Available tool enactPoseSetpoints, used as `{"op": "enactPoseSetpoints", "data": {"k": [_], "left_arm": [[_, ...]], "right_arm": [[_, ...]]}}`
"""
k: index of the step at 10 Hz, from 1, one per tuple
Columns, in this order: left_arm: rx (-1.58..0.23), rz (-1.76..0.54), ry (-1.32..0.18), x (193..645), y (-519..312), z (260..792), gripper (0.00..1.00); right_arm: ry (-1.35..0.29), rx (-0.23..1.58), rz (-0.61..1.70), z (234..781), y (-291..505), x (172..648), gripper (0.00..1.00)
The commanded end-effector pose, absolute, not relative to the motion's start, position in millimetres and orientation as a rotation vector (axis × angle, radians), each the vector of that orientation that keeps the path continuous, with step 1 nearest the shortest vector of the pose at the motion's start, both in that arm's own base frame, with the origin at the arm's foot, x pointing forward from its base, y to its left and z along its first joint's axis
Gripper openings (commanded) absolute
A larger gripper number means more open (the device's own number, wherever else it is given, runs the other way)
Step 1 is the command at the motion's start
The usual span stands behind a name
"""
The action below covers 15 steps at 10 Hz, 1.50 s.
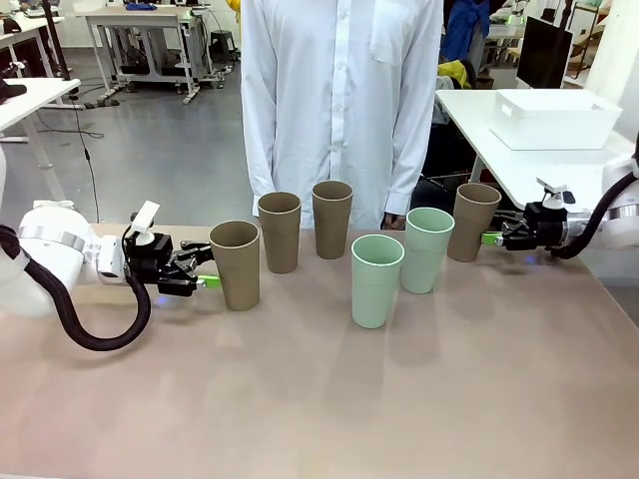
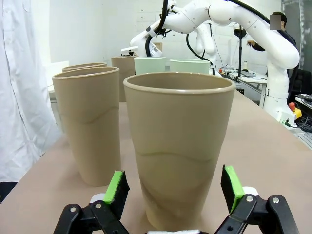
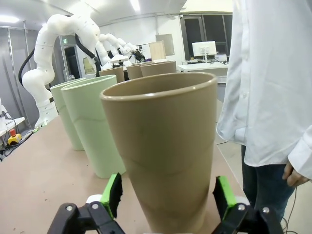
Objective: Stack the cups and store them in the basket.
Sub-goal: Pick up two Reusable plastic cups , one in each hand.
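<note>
Six cups stand upright on the table. My left gripper is open just short of the leftmost khaki cup. In the left wrist view that cup appears between the green pads with a gap on each side. My right gripper is open at the rightmost khaki cup, which in the right wrist view also appears between the pads untouched. Two more khaki cups stand at the back. Two mint cups stand in the middle. The white basket rests on another table at the far right.
A person in a white shirt stands at the far edge of the table, behind the cups, with a hand hanging by the side. The near half of the tabletop is bare.
</note>
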<state>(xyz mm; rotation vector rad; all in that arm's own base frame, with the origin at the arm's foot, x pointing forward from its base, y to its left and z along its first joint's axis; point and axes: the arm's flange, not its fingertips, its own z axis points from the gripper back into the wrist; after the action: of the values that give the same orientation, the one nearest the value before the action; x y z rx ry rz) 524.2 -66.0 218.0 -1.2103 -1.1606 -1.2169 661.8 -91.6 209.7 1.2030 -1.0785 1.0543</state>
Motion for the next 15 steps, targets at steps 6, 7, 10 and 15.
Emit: {"op": "enactPoseSetpoints", "data": {"k": [6,7,10,15], "left_arm": [[-1.250,-1.198,-1.164,530,-95,212,1.00],[-1.252,-1.200,-1.159,532,-99,211,1.00],[-1.269,-1.201,-1.157,534,-110,208,1.00],[-1.309,-1.193,-1.153,533,-122,208,1.00]], "right_arm": [[-1.023,1.247,1.061,212,-65,662,1.00],[-1.015,1.250,1.064,212,-61,663,1.00],[-1.013,1.259,1.048,212,-52,666,1.00],[-0.998,1.279,1.038,213,-50,664,1.00]]}}
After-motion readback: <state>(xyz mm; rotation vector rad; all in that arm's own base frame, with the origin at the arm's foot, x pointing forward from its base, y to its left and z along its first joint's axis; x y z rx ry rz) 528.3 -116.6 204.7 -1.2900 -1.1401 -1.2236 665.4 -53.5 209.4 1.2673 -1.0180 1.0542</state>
